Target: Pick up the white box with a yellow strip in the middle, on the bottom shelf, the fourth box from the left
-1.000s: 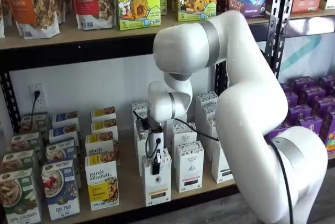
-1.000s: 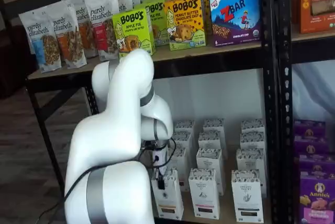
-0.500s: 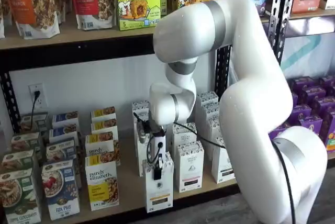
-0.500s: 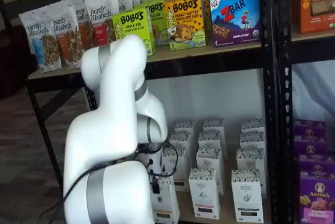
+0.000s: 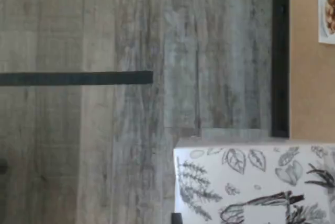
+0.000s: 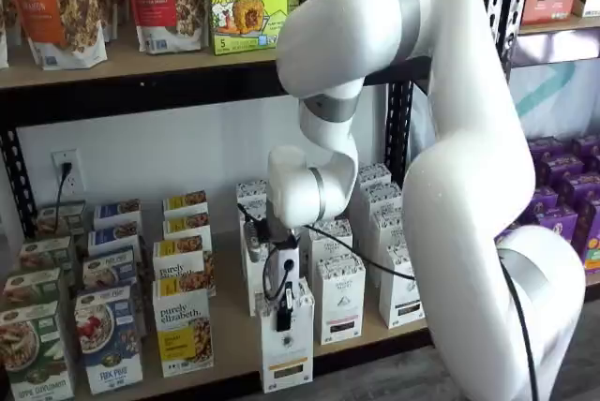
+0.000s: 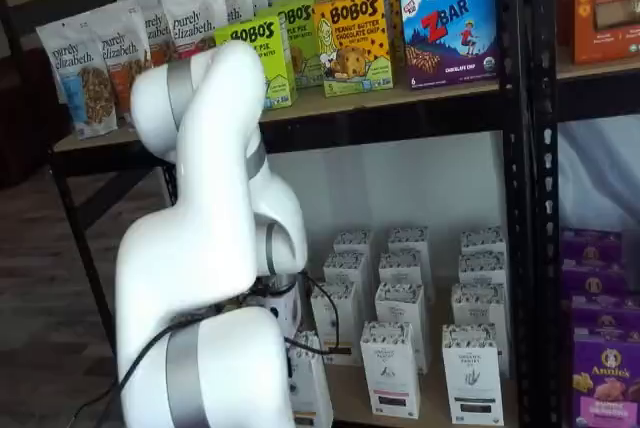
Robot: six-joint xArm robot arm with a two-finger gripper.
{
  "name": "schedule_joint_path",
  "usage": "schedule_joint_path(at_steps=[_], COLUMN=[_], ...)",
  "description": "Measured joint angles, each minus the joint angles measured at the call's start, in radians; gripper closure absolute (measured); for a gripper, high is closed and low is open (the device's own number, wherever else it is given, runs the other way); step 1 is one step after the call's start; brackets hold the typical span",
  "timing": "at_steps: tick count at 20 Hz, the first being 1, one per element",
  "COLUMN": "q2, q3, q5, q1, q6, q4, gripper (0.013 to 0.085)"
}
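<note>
Two shelf views: you see the white box point(image 6: 287, 349) at the front edge of the bottom shelf point(image 6: 234, 340).
Gripper: the gripper point(image 6: 282, 319) is clamped on that box's top.
Surface: your tan board has a black metal rim.
Room: grey plank floor point(image 5: 131, 35) below the rack.
Wrist view only: it shows you the box's leaf-patterned top point(image 5: 251, 182) out past the shelf edge, over the floor.

Open floor point(image 6: 375, 384) in front of the bottom shelf point(image 6: 234, 340), nothing blocking there. Granola boxes point(image 6: 183, 331) and white cartons point(image 6: 339, 298) crowd either side.
</note>
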Motion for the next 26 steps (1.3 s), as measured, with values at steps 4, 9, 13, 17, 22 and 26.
schedule_joint_path(at_steps=[4, 9, 13, 17, 22, 26], q2=[-0.063, -0.154, -0.238, -0.318, -0.429, -0.506], q3=[0.066, 0.145, 0.203, 0.241, 0.308, 0.341], q5=[-0.005, -0.009, 0.018, 0.08, 0.115, 0.168], q1=[0.021, 0.036, 0.039, 0.04, 0.04, 0.042], q6=[0.004, 0.072, 0.121, 0.129, 0.153, 0.146], q4=[0.018, -0.036, -0.083, -0.088, -0.111, -0.097], gripper=[0.049, 0.049, 0.049, 0.049, 0.049, 0.049])
